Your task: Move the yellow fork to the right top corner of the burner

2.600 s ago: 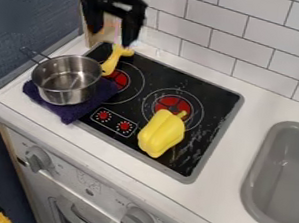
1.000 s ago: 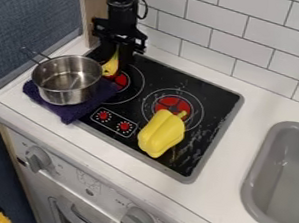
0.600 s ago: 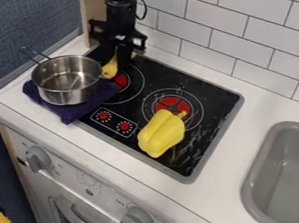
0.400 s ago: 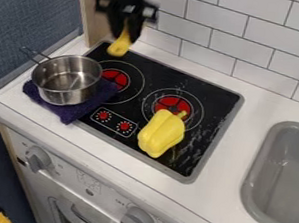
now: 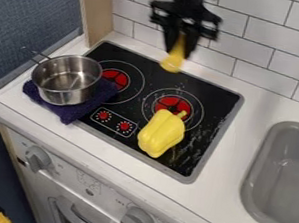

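you're on the carry step: gripper [image 5: 178, 51] has the yellow fork [image 5: 174, 62], up at abt 12 o'clock from the ctr of the burner [image 5: 208, 89], near its back edge. fingers are closed in either side of the fork, parted only by its thickness, w/ the wide yellow end hanging below; nothing else in the grip. looks lifted, tho exact height's hard to call.

nxt: you want to swing it toward 2 o'clock, over the right top corner [image 5: 234, 98], lower till it rests flat, then let go. go gently; it hangs steeply, so it could tip or slide over the rim on release. keep clear of the tiled wall [image 5: 266, 50], 12 to 2 o'clock.

count, clock pos. from burner ctr: 1 gripper, 1 fork, 1 yellow pepper [image 5: 161, 135] at 6, lying on the burner; 1 metal pot [image 5: 68, 82] btwn 9 and 10, on 1 purple cloth [image 5: 70, 113] at 9; 2 ringed heating zones, 1 at 10 [image 5: 114, 78], 1 just by ctr [image 5: 173, 106]; 2 red dials [image 5: 124, 126] at 8; 1 grey sink [image 5: 285, 183] at 4; 2 big grey knobs [image 5: 38, 159] on the oven front, 6 to 8.
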You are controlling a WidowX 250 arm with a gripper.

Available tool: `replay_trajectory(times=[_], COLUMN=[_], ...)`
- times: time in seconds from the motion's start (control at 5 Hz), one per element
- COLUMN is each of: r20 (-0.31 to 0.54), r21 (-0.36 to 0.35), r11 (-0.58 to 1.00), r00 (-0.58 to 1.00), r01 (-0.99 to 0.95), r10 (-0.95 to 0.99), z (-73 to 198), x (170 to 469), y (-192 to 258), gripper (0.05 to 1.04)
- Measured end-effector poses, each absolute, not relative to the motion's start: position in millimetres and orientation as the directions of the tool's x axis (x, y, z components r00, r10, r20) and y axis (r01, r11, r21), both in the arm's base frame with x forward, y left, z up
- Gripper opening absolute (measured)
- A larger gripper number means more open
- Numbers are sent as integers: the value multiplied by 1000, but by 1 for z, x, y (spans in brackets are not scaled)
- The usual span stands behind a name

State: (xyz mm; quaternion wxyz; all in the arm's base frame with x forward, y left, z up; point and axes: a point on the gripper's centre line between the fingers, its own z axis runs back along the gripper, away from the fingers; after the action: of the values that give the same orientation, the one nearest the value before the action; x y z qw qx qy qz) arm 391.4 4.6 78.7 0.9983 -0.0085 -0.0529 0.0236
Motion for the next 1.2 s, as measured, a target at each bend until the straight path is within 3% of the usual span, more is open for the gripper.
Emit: replay_trajectory(times=[0.2, 0.4, 0.6, 0.8, 1.2], r20=[106, 68, 86, 64, 53], r21=[11, 11, 2, -16, -23], r11=[1000, 1000, 999, 999, 999], r00=[994, 997, 996, 997, 998], r01=[-7, -23, -38, -31, 34], r10=[6, 23, 38, 32, -33], z=[66, 43, 31, 18, 12], x=[392, 393, 404, 401, 392], y=[-30, -40, -42, -46, -60], gripper=[340, 340, 340, 409, 975])
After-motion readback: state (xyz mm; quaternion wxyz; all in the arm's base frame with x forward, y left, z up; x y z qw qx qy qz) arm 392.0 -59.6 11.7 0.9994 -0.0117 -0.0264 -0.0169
